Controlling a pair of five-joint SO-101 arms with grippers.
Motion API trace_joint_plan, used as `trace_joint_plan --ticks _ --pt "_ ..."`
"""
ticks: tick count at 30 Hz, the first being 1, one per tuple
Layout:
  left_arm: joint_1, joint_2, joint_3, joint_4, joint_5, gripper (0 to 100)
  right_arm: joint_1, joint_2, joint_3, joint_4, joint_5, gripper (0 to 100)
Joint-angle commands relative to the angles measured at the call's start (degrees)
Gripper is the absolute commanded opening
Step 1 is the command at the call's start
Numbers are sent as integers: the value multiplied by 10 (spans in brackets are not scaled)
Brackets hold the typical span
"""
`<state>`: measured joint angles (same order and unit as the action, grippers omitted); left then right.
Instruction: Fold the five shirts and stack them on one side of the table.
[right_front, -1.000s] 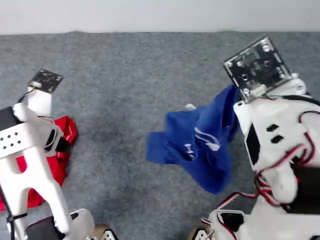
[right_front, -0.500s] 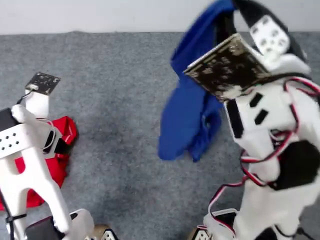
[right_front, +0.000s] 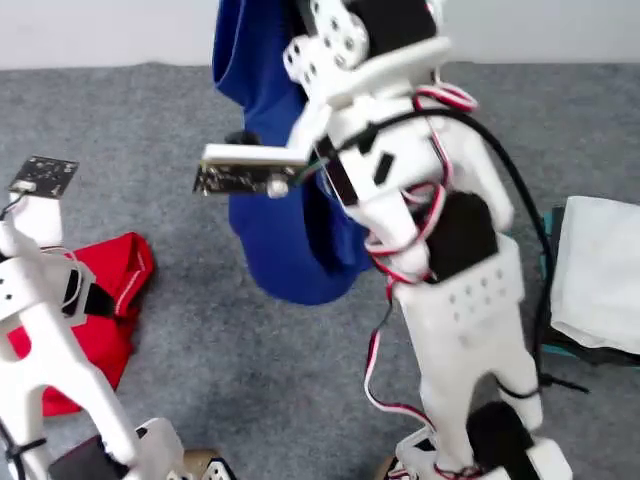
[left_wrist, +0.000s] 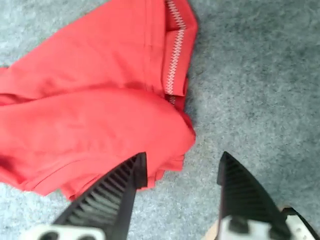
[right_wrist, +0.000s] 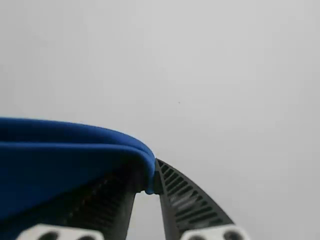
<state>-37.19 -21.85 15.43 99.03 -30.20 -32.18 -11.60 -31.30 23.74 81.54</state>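
Blue shirt (right_front: 290, 245) hangs below the right gripper (right_wrist: 151, 181), pinched by one thin edge; a swing could slip it free. Left gripper (left_wrist: 181, 167), jaws apart, sits above the red shirt (left_wrist: 90, 110).

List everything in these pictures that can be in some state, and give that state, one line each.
Blue shirt: unfolded, hanging from the right gripper.
Red shirt: crumpled on the table, not gripped.
White cloth: folded, lying flat at the table's edge on something darker.
Left gripper: open, over the red shirt's edge.
Right gripper: shut on the blue shirt.
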Motion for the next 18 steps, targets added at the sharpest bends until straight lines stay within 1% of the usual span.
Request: trace_joint_plan --ticks 1,3,7,10,13,18 --pt "-4 -52 -4 7 4 228 7 9 -20 -73 41 10" --pt "-1 -76 -3 5 4 228 22 22 -20 -92 56 10" --pt "0 -105 -3 4 4 228 48 44 -20 -148 58 10" --pt "0 -113 -3 4 4 228 54 44 -20 -184 58 10" --pt "4 -112 -3 4 4 228 72 47 -18 -154 58 10" --pt "52 -113 -2 5 5 228 112 47 26 -57 55 10"
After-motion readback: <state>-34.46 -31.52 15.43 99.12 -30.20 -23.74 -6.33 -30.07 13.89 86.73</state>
